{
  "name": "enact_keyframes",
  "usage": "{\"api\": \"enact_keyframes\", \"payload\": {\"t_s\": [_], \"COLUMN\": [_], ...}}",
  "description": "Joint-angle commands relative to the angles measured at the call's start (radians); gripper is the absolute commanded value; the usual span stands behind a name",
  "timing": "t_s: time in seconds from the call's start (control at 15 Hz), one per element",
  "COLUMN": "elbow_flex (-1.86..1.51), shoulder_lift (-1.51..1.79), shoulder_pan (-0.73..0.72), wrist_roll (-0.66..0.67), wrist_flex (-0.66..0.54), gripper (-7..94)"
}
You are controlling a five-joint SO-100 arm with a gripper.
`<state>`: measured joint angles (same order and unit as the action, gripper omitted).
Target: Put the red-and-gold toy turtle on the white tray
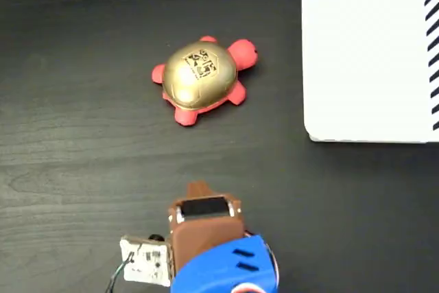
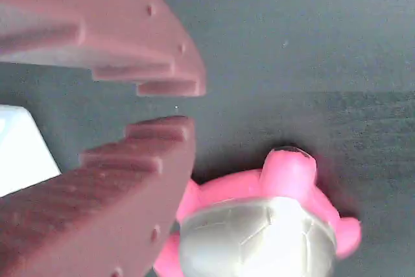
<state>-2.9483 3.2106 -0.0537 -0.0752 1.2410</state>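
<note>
Brown tool (image 2: 188, 105), jaws slightly parted and empty, sits short of the red-and-gold toy turtle (image 1: 200, 78). Turtle lies straight ahead on the bench (image 1: 82, 142), head toward the white tray (image 1: 367, 60).

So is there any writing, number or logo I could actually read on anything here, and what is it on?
No readable text anywhere.
Black square mark on the turtle's gold shell: a pattern, too blurred to read.
Black diagonal stripes along the white tray's edges: marks only, no letters.
Small circuit board beside the arm: any print is too small to read.
</note>
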Motion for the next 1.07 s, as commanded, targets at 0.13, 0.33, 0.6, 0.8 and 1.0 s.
{"api": "enact_keyframes", "payload": {"t_s": [0.13, 0.33, 0.6, 0.8, 1.0], "elbow_flex": [0.296, 0.704, 1.094, 1.33, 1.54], "shoulder_lift": [-0.37, -0.672, -1.1, -1.388, -1.628], "shoulder_pan": [0.026, 0.041, 0.057, 0.086, 0.173], "wrist_roll": [0.118, 0.308, 0.531, 0.607, 0.658], "wrist_flex": [-0.129, 0.04, 0.144, 0.244, 0.298], "gripper": [0, 0, 0, 0, 0]}}
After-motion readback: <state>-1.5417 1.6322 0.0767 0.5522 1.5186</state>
